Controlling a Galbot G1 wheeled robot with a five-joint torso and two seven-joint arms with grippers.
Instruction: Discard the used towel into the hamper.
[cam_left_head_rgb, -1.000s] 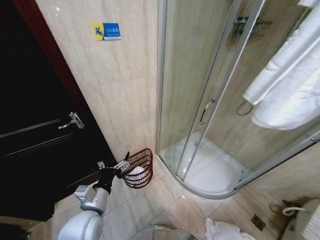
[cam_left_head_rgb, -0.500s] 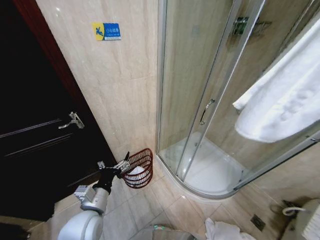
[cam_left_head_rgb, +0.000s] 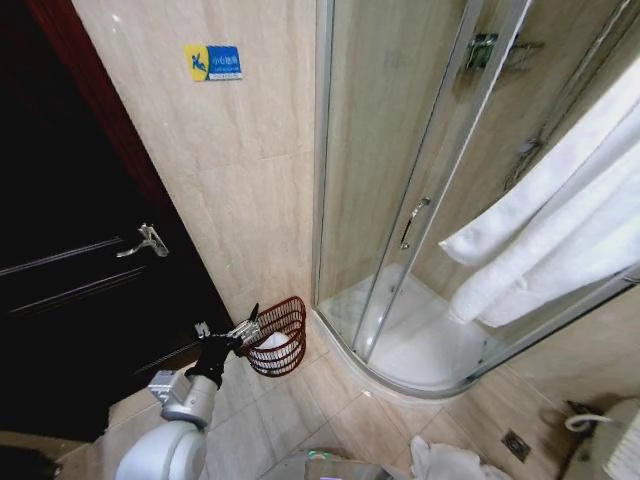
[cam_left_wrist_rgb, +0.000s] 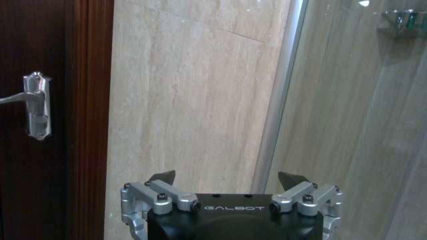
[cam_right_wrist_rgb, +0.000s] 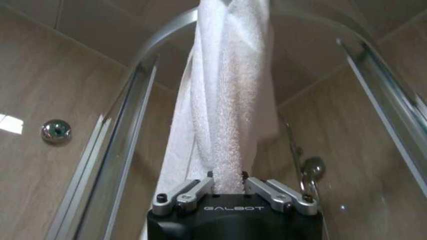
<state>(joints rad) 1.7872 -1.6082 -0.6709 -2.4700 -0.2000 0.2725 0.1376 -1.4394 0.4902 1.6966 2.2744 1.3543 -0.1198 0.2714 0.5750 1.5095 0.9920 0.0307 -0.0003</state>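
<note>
So the white towel (cam_right_wrist_rgb: 220, 115) is pinched tight in the right end effector (cam_right_wrist_rgb: 227, 176), hanging in twisted folds in front of the glass shower enclosure (cam_left_head_rgb: 400, 200). The hamper (cam_left_head_rgb: 280, 336) sits on the floor tiles just beside that enclosure's corner, against the wall, with something white already in it. The left end effector (cam_left_head_rgb: 250, 322) is spread open and empty, right at the hamper's rim on the side away from the shower.
</note>
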